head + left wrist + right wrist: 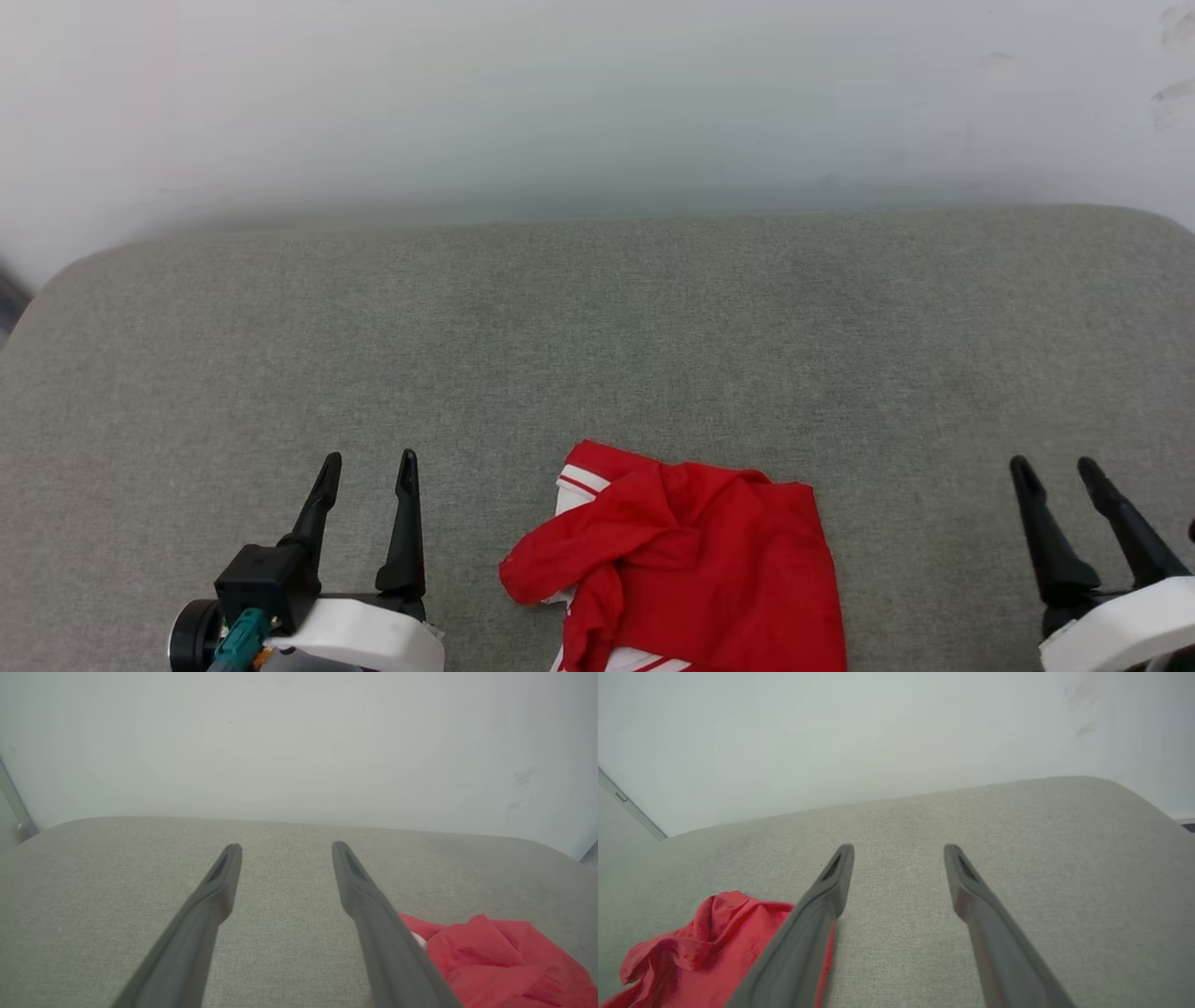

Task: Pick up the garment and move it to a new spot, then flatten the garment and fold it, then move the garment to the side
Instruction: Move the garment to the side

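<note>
Red jersey [691, 560] lies crumpled, not folded, mid near edge of grey upholstered surface [597, 327]. Left claw [370, 459] over surface's near left, right claw [1055, 463] over its near right, both wide open, empty. Fits pre-pickup or pre-flattening. Either way, pinch fabric edges, not bunched middle.

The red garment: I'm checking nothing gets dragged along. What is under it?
The garment lies crumpled directly on the grey fabric surface. White striped trim peeks out at its edges. Whatever its folds cover cannot be seen.
</note>
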Controlling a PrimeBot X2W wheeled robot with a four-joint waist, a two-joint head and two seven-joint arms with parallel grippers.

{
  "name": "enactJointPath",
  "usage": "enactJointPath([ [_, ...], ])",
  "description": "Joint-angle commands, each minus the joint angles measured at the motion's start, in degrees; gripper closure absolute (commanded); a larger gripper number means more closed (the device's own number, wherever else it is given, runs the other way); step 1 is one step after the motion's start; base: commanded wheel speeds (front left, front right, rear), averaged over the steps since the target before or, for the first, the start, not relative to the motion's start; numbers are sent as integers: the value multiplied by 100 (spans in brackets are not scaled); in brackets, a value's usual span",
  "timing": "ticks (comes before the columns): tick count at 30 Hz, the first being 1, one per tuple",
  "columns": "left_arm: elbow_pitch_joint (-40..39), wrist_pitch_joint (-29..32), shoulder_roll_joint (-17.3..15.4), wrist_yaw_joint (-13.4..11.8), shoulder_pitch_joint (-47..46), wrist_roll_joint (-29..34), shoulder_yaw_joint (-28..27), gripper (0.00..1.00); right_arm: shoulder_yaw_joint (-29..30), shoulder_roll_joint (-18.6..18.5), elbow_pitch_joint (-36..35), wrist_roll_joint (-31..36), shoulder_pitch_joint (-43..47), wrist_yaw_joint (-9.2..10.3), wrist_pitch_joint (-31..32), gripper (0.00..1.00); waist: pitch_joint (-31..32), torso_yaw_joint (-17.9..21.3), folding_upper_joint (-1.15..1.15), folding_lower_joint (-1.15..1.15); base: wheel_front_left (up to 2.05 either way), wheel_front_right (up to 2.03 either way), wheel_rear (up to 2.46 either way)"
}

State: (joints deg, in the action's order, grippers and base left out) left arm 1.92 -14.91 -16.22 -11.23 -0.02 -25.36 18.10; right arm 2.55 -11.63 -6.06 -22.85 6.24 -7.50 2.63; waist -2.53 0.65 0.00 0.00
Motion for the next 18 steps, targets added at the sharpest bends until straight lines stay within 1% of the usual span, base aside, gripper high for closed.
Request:
enactJointPath([
  [1,-33,-39,48,26,-53,60,-68,0,207,-84,35,-313,-15,2,275,0,-22,-34,0,0,0,0,0],
  [4,-65,-39,135,63,-67,118,-144,0,557,-242,166,-872,-29,2,947,0,-41,-79,0,0,0,0,0],
  [6,-82,-38,184,100,-90,168,-195,0,791,-406,303,-1224,-43,1,1593,0,-57,-121,0,0,0,0,0],
  [8,-91,-38,226,148,-116,212,-246,0,926,-560,444,-1557,-52,1,2417,0,-82,-168,0,0,0,0,0],
  [9,-98,-38,257,167,-129,229,-264,0,996,-587,504,-1791,-74,1,2817,0,-105,-204,0,0,0,0,0],
  [11,-118,-38,312,225,-168,280,-294,0,1192,-617,625,-2046,-124,2,3609,0,-163,-270,0,0,0,0,0],
  [13,-145,-35,359,281,-199,331,-303,0,1320,-455,688,-2309,-194,1,4327,0,-238,-347,0,0,0,0,0],
  [14,-150,-34,369,315,-215,365,-317,0,1361,-418,681,-2296,-200,1,4622,0,-282,-388,0,0,0,0,0],
  [16,-166,-34,419,368,-292,418,-342,0,1425,-129,657,-2482,-314,1,5169,0,-379,-472,0,0,0,0,0],
  [17,-171,-34,443,400,-324,447,-352,0,1434,-33,639,-2494,-346,2,5383,0,-437,-514,0,0,0,0,0],
  [18,-171,-34,443,400,-324,447,-352,0,1434,-33,639,-2494,-346,2,5383,0,-437,-514,0,0,0,0,0],
])
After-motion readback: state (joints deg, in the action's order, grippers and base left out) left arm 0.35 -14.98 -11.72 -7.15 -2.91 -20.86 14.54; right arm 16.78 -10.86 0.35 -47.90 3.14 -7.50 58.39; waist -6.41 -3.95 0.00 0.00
